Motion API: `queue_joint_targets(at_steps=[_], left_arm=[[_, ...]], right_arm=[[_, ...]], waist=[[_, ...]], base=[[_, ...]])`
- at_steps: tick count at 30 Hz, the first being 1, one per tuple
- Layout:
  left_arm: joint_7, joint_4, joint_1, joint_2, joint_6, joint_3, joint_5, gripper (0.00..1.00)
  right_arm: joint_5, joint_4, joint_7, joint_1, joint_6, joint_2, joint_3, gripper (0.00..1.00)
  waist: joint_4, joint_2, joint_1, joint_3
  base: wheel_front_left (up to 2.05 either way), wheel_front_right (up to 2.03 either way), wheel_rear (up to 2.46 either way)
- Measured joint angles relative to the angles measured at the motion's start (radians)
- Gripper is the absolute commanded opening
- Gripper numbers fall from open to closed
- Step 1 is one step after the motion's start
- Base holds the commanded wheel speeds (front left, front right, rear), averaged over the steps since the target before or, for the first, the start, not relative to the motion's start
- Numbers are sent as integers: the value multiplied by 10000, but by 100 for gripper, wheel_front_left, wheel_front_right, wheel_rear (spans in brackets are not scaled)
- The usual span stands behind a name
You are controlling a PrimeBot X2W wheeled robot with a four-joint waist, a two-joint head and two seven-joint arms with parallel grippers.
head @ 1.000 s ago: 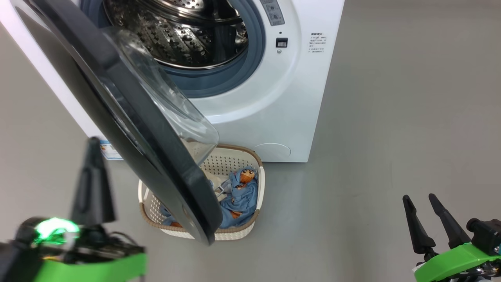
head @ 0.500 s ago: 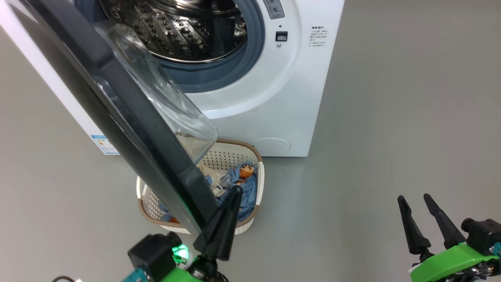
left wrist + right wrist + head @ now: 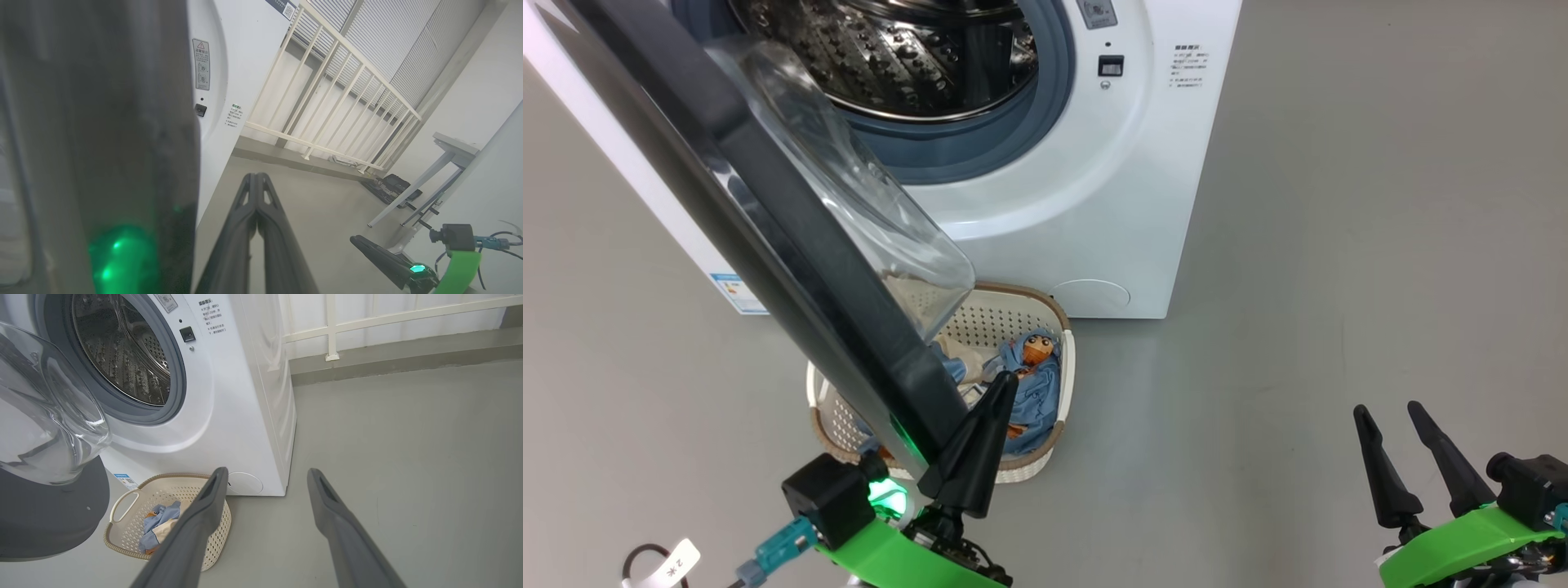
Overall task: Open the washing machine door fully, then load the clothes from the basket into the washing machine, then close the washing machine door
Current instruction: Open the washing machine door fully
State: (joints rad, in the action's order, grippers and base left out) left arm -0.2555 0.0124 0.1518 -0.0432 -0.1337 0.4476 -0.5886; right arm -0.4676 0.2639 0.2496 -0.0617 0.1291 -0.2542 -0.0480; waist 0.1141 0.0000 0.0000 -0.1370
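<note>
1. The left gripper (image 3: 1001, 384) is seen with its fingers pressed together, empty, just beside the lower edge of the door (image 3: 792, 245).
2. The right gripper (image 3: 1387, 410) is held with its fingers apart, empty, above the floor (image 3: 1339, 245).
3. The clothes (image 3: 1039, 396) are contained in the basket (image 3: 1068, 367), which is partly hidden by the open door.
4. The washing machine (image 3: 1094, 204) is located behind the basket, with its drum (image 3: 890, 57) exposed.

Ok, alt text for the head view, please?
A white washing machine stands with its round black-rimmed door swung open, partly hiding a cream basket of blue clothes on the grey floor. The left tool, shut, points up beside the door's lower edge; the right tool is open at lower right.
</note>
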Motion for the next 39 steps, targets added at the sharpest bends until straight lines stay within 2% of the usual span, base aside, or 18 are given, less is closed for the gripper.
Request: queue_joint_targets(at_steps=[17, 33, 39], left_arm=[[4, 173, -132, 228, -119, -105, 8, 0], [4, -2, -1104, 148, -102, -652, 408, 0], [6, -324, -1440, 10, 272, -853, 579, 0]], right_arm=[[2, -52, 0, 1, 0, -12, 13, 100], [2, -117, 0, 12, 0, -107, -86, 100], [2, -123, 0, 16, 0, -176, -111, 100]], waist=[[581, 0, 0, 86], [1866, 0, 0, 209], [2419, 0, 0, 245]], base=[[0, 0, 0], [0, 0, 0], [0, 0, 0]])
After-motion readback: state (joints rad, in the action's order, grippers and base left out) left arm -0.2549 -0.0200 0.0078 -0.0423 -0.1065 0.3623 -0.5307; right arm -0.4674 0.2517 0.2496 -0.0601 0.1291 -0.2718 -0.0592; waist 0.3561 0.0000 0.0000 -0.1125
